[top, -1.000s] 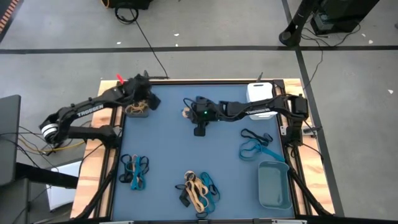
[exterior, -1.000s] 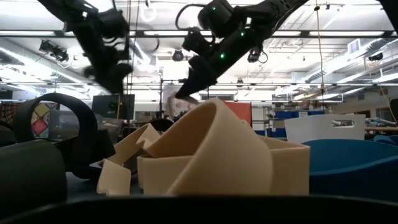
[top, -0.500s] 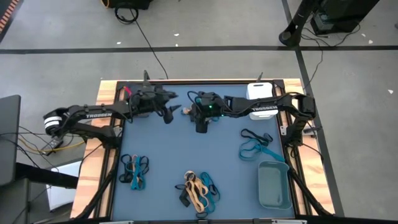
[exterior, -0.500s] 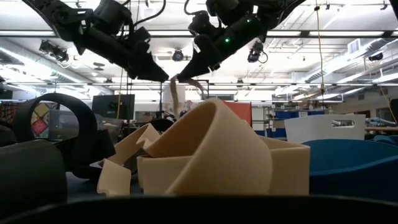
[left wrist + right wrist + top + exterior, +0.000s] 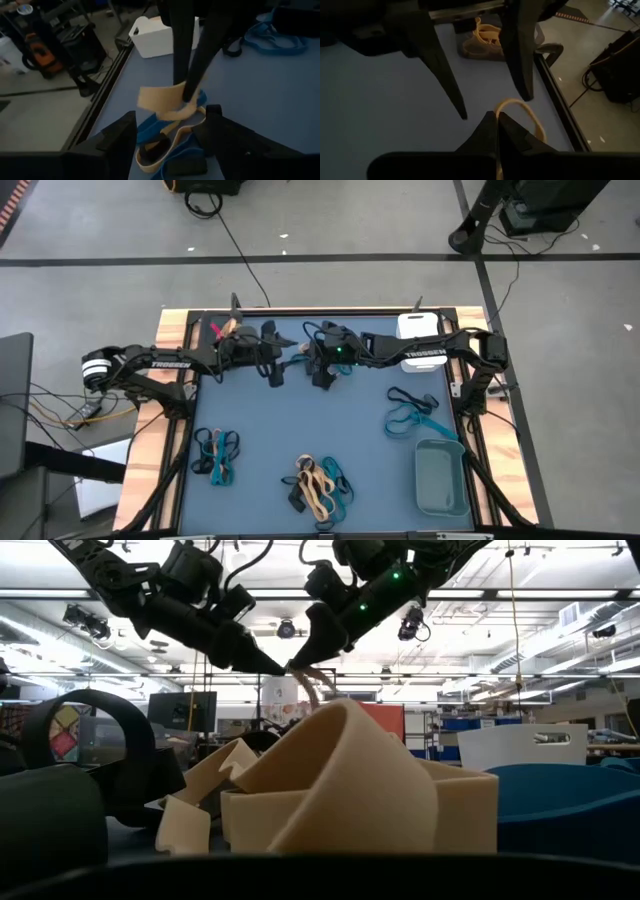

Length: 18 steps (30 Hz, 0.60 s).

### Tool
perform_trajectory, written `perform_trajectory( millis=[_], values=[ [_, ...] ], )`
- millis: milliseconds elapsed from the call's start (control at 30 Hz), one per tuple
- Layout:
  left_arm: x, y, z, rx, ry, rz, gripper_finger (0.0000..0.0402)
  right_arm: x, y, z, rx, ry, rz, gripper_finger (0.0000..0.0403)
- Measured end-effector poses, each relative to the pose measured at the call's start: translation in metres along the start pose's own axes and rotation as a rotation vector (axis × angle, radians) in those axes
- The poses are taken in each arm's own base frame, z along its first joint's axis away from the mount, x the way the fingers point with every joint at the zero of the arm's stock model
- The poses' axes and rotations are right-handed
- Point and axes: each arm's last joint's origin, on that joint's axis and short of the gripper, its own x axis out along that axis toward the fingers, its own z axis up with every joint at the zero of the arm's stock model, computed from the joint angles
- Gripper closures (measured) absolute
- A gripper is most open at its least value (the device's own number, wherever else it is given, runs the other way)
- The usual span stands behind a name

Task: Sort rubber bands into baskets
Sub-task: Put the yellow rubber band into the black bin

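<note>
My right gripper (image 5: 303,360) (image 5: 496,117) hangs over the far middle of the blue table, shut on a tan rubber band (image 5: 160,100) (image 5: 310,690). My left gripper (image 5: 283,358) (image 5: 170,125) faces it, open, with one finger on each side of the band. A dark basket (image 5: 482,42) holding tan bands stands at the far left, a white basket (image 5: 418,330) at the far right and a grey-teal basket (image 5: 441,477) at the near right. Loose rubber bands lie in piles (image 5: 215,453) (image 5: 320,485) (image 5: 412,412). My right gripper pinches the tan band's upper part (image 5: 501,107) between its two fingertips, slanting down from the table's right. The band hangs below them as a slack loop, clear of the table. My left gripper's fingers (image 5: 522,75) flank the loop; I cannot tell whether they touch it.
Below the held band, between my left fingers, the left wrist view shows a small tangle of blue, tan and black bands (image 5: 167,150). The table has a raised black rim (image 5: 175,320). Cables run over the floor beyond the far edge.
My left gripper has left the dark basket at the far left and swung toward the table's right, up to my right gripper. It has tipped from pointing down to nearly level and stayed open. My right gripper has risen a little with the tan band.
</note>
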Motion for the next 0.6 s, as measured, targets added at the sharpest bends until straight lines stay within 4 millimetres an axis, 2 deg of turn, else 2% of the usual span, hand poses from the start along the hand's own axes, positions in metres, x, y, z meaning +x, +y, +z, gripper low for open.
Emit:
perform_trajectory(
  millis=[167, 367, 467, 600],
  values=[
    [0.0, 0.0006, 0.0014, -0.005, -0.014, 0.005, 0.0159, 0.0, 0.0001, 0.0021, 0.002, -0.022, 0.001, 0.0395],
    [0.0001, -0.0017, -0.0012, -0.025, 0.017, -0.009, 0.0165, 0.0, 0.0023, 0.0033, 0.023, -0.048, 0.083, 0.0395],
    [0.0001, -0.0032, -0.0008, -0.023, 0.015, -0.015, 0.0192, 0.0001, 0.0028, 0.0032, 0.025, -0.049, 0.094, 0.0395],
    [0.0002, -0.0036, -0.0007, -0.024, 0.016, -0.017, 0.0259, 0.0001, 0.0026, 0.0032, 0.03, -0.049, 0.094, 0.0395]
  ],
)
